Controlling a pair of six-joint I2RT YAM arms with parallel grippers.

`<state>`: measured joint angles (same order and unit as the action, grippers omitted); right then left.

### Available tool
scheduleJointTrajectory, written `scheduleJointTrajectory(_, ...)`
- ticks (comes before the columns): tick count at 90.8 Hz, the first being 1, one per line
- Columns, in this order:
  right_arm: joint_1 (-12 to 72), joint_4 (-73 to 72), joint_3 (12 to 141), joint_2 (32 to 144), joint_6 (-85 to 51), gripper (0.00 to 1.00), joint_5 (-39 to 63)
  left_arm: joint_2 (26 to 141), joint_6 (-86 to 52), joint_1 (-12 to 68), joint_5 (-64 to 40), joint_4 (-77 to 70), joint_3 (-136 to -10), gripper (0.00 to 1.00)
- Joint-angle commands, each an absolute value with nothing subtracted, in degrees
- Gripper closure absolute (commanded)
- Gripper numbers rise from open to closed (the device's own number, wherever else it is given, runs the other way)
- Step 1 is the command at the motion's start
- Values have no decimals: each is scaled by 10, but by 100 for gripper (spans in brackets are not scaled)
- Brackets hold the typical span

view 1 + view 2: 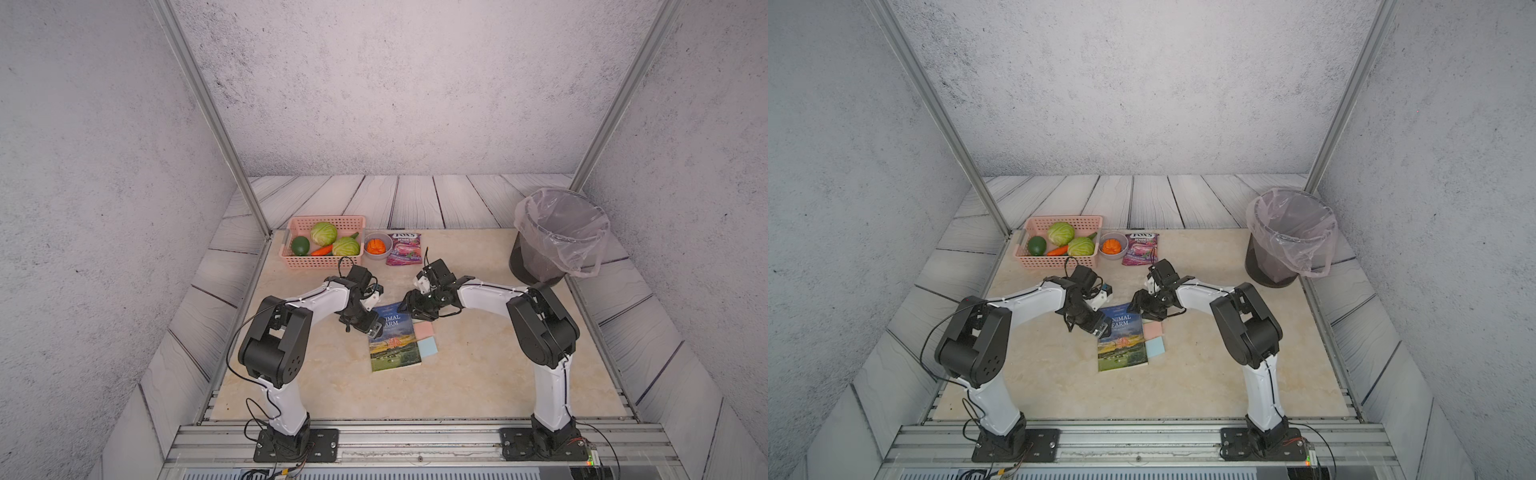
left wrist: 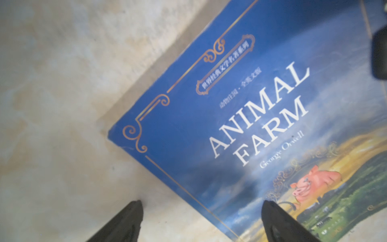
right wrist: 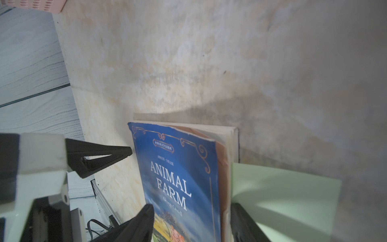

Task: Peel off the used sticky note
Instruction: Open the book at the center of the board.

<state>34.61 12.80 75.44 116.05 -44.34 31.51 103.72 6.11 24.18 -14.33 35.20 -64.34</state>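
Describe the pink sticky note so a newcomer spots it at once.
At the middle of the beige tabletop, a blue Animal Farm book lies flat. Sticky notes poke out along its edge on the side of the right arm. The pink sticky note lies just beyond the light blue note, farther back on the table.

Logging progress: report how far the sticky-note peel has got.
Done: nothing; the pink note, blue note and green note all stick out of the book. In hand: left end effector and right end effector hover open over it. Left: grip, peel.
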Motion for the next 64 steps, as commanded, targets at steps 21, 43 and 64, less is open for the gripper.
scheduleJointTrajectory(21,364,153,759,1154,-428,38,332,1050,58,242,-135,371,-658,6)
scheduleJointTrajectory(43,370,169,765,1152,-414,38,332,1053,58,241,-137,373,-660,6)
scheduleJointTrajectory(64,380,196,778,1144,-394,38,319,1056,58,241,-137,375,-661,6)
